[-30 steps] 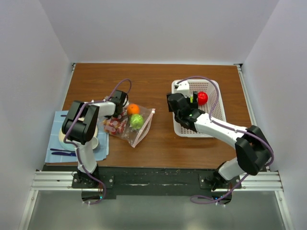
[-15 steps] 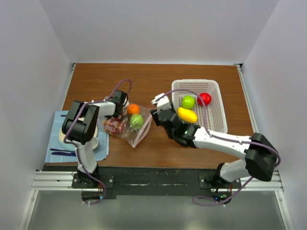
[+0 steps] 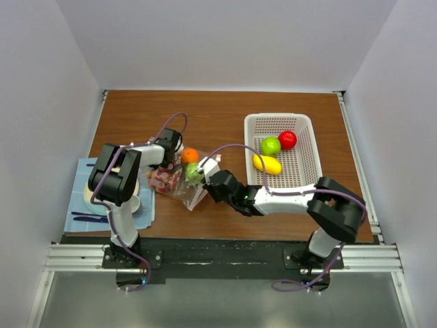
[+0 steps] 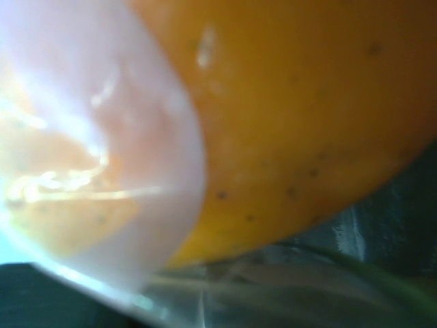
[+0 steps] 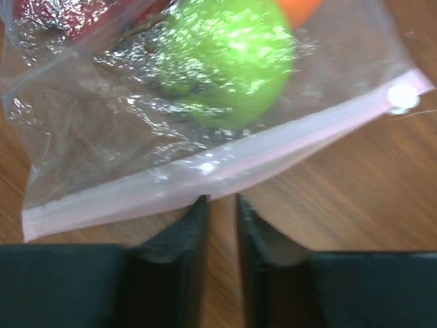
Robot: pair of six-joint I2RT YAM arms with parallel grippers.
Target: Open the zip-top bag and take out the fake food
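The zip-top bag (image 3: 183, 183) lies on the table (image 3: 225, 113) left of centre, its pink zip strip (image 5: 225, 167) facing the right arm. Three pieces of fake food are inside or at its mouth: a green apple (image 5: 229, 61), an orange (image 3: 190, 155) at its far end and a bunch of red grapes (image 3: 162, 179). Another green apple (image 3: 271, 145), a red apple (image 3: 288, 139) and a yellow piece (image 3: 267, 164) already sit in the white basket (image 3: 304, 121) to the right. So I judge the task about half done, with three pieces left to come out.

The right gripper (image 5: 222, 203) is low on the wood with its tips at the near edge of the strip. Its jaws are narrow, with only a slit of bare table between them and nothing visibly held. The left gripper (image 3: 171, 145) is closed at the bag's far left corner, probably pinning the plastic there, though that grip is not visible.

The left wrist view is filled by blurred orange skin behind cloudy film and shows no fingers. From the overhead view I cannot tell whether the orange is inside the bag or just beside it. Whether the zip is parted along its whole length, and whether the right tips have caught its lip, is also hard to make out. Beyond the left arm, a plate (image 3: 87, 195) on a blue cloth (image 3: 76, 208) is mostly hidden
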